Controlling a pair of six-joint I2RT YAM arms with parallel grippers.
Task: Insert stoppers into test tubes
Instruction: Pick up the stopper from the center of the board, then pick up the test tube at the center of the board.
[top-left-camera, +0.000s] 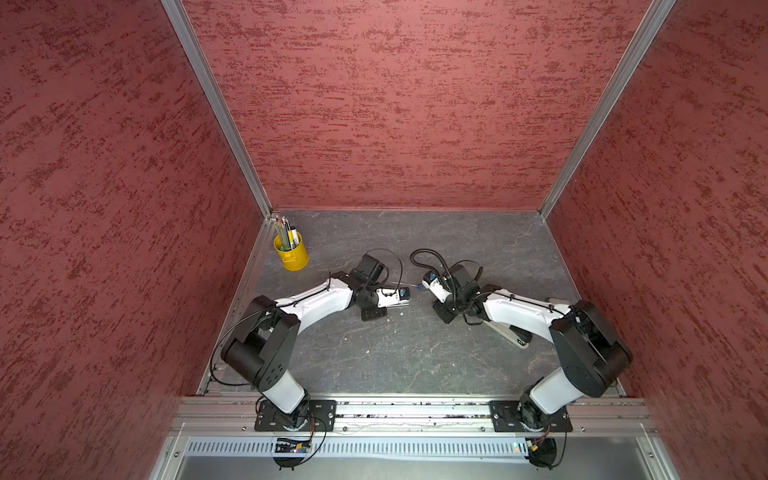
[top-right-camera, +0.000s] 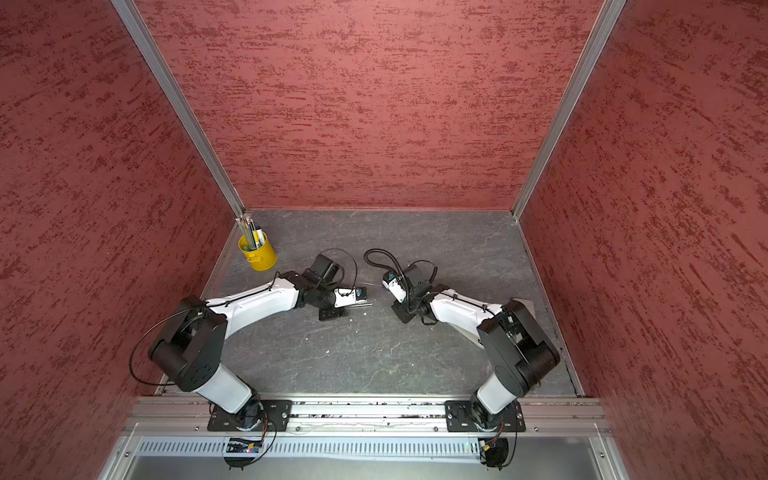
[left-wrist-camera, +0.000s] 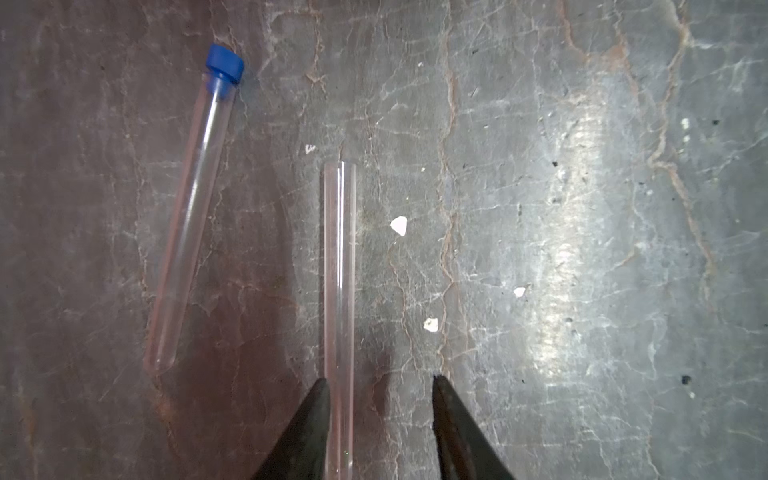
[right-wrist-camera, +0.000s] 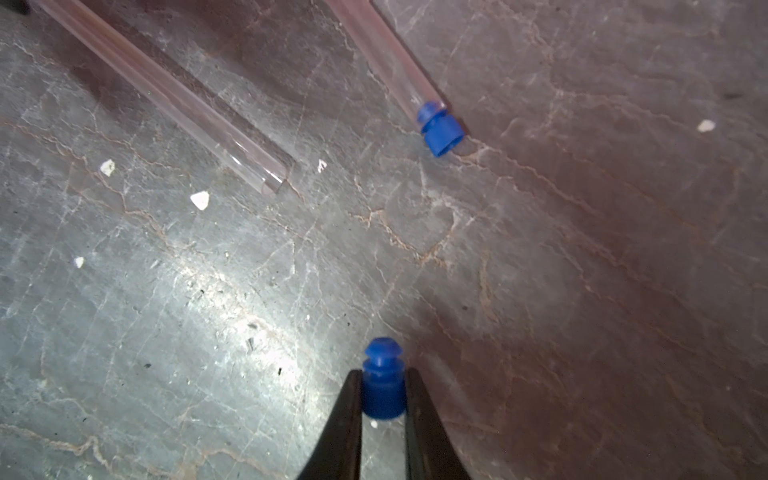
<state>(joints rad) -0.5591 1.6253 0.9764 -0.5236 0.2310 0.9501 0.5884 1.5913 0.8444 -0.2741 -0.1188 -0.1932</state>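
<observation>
Lying ahead of the stopper (right-wrist-camera: 383, 395) clamped in the right gripper (right-wrist-camera: 383, 371): bare tube (right-wrist-camera: 166, 88), mouth offset sideways, axis oblique; straddled, ungripped, by the parted left gripper (left-wrist-camera: 379, 378).

Three walls close the place in: a back wall (top-left-camera: 415, 104), a left wall (top-left-camera: 104, 208) and a right wall (top-left-camera: 685, 208), all rough red plaster streaked darker. Bare aluminium posts (top-left-camera: 216, 108) run up the two back corners. The floor slab (top-left-camera: 415, 353) is dark grey and stone-like, veined with pale cracks and dotted with small white chips (left-wrist-camera: 399, 225). A pale glare (left-wrist-camera: 569, 249) of light lies on it. A yellow cup (top-left-camera: 293, 253) of pens (top-left-camera: 284, 232) stands in the back left corner. Along the front runs an aluminium rail (top-left-camera: 415, 409), with a slotted grey duct (top-left-camera: 395, 448) just beside it.
</observation>
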